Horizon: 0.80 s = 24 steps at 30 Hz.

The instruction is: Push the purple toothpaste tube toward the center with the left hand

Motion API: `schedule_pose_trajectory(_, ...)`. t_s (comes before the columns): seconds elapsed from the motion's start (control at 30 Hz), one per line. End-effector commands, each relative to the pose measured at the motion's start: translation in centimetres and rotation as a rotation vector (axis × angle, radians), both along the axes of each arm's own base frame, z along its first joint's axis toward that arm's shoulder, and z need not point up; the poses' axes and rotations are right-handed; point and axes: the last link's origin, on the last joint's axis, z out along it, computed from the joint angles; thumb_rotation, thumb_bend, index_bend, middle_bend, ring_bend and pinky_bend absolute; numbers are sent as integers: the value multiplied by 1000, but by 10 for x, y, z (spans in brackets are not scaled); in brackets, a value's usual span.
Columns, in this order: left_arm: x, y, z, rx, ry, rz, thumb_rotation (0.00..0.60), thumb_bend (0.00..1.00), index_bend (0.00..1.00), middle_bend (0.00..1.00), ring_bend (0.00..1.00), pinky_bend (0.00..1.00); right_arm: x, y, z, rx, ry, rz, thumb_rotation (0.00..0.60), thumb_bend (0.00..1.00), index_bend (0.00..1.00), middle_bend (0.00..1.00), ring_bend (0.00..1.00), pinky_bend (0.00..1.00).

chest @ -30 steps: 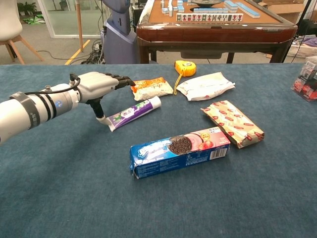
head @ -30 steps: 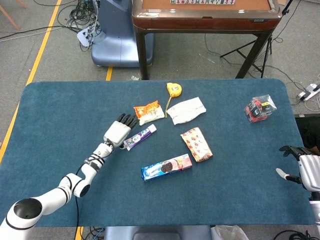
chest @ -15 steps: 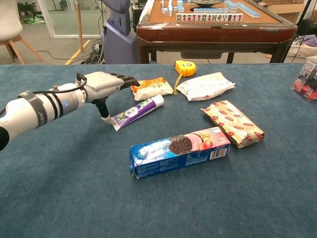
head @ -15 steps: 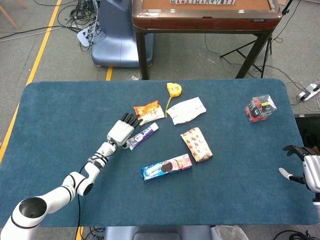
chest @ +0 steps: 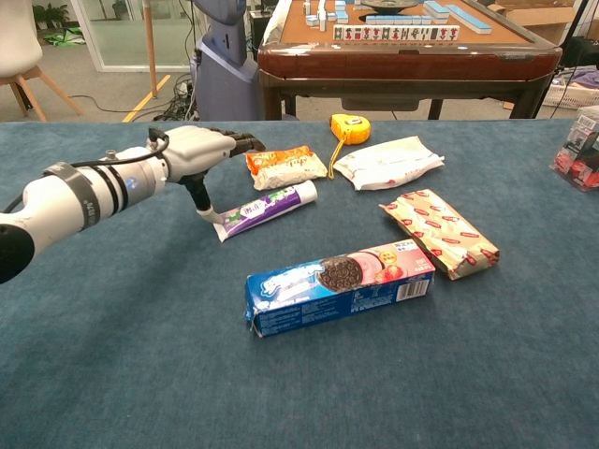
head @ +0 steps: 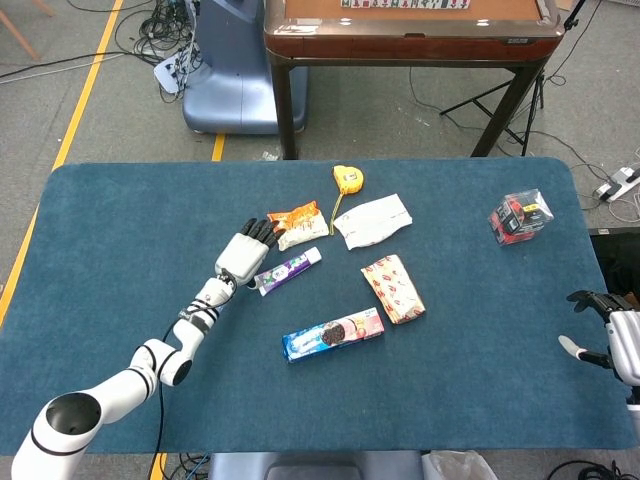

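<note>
Left hand (head: pixel 243 258) with fingers extended and apart, holding nothing, thumb tip touching crimped end of purple toothpaste tube (chest: pixel 266 208), tube lying flat left of table centre, orange snack packet (head: pixel 296 223) at its 12 o'clock, right hand (head: pixel 612 337) at table's 4 o'clock edge, fingers spread, empty.

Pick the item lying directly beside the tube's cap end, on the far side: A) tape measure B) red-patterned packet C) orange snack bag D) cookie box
C: the orange snack bag lies just behind the cap end of the tube, while the cookie box sits nearer the camera and the tape measure lies farther back.
</note>
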Motion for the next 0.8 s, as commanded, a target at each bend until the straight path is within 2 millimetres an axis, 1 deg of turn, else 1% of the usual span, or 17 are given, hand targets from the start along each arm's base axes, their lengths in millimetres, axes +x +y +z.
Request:
schedule_pose_trajectory(0.03, 1, 0, -1, 2, 2, -1, 600, 30, 0, 0, 0, 32, 0, 0, 0, 0, 0, 1, 600, 129, 384, 455, 377, 559)
schedule_pose_trajectory(0.17, 4, 1, 2, 16, -5, -10, 600, 31, 0, 0, 0, 32, 0, 0, -1, 4, 1, 2, 600, 129, 384, 455, 377, 559)
schedule_pose_trajectory(0.27, 3, 0, 8, 33, -9, -19, 600, 30, 0, 0, 0, 32, 1, 1, 0, 4, 1, 4, 600, 129, 384, 455, 377, 559)
schedule_pose_trajectory(0.47, -6, -8, 32, 86, -3, -43, 600, 30, 0, 0, 0, 32, 2, 2, -1, 7, 1, 12, 600, 129, 384, 455, 377, 559)
schedule_pose_trajectory(0.6, -18, -24, 53, 119, 2, -47, 600, 31, 0, 0, 0, 35, 3, 3, -1, 12, 4, 17, 600, 129, 384, 455, 377, 559)
schedule_pose_trajectory(0.7, -29, -42, 71, 143, 14, -38, 600, 30, 0, 0, 0, 41, 4, 3, -1, 10, 3, 22, 600, 129, 384, 455, 377, 559)
schedule_pose_trajectory(0.8, -42, -65, 93, 175, 19, -10, 600, 30, 0, 0, 0, 43, 5, 4, -2, 12, 4, 25, 600, 129, 383, 455, 377, 559)
